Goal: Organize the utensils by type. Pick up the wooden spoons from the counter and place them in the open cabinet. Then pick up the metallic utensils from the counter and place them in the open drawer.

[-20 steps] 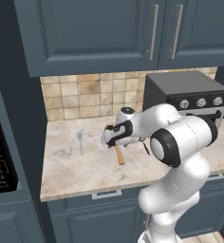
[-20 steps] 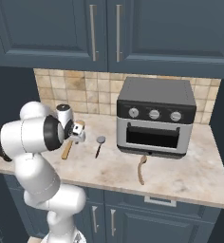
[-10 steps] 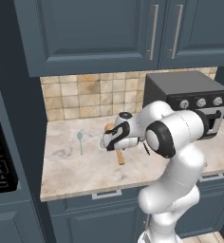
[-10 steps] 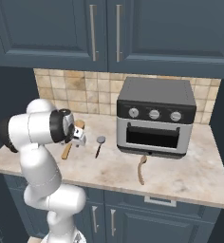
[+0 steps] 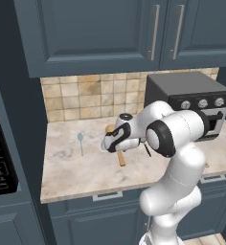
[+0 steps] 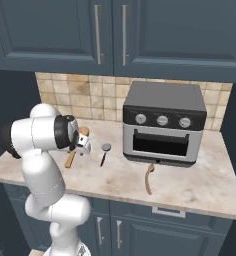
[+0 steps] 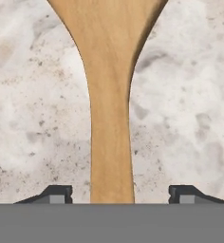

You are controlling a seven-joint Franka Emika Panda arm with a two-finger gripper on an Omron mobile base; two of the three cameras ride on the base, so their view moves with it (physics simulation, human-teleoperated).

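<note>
Grey toaster oven [image 6: 164, 122] under slate-blue wall cabinets [image 6: 115, 35]; tan tile backsplash [image 5: 81, 95] behind.

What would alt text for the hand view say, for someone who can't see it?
A wooden spoon lies on the beige marbled counter, its handle running straight down between the two dark fingertips of the gripper, which stand apart on either side without touching it.

Tan tile backsplash [image 6: 75, 97] — slate-blue upper cabinets [image 6: 65, 35] above

Matt grained wooden spoon [image 7: 110, 95] on speckled, polished stone counter [image 7: 33, 118].
</note>
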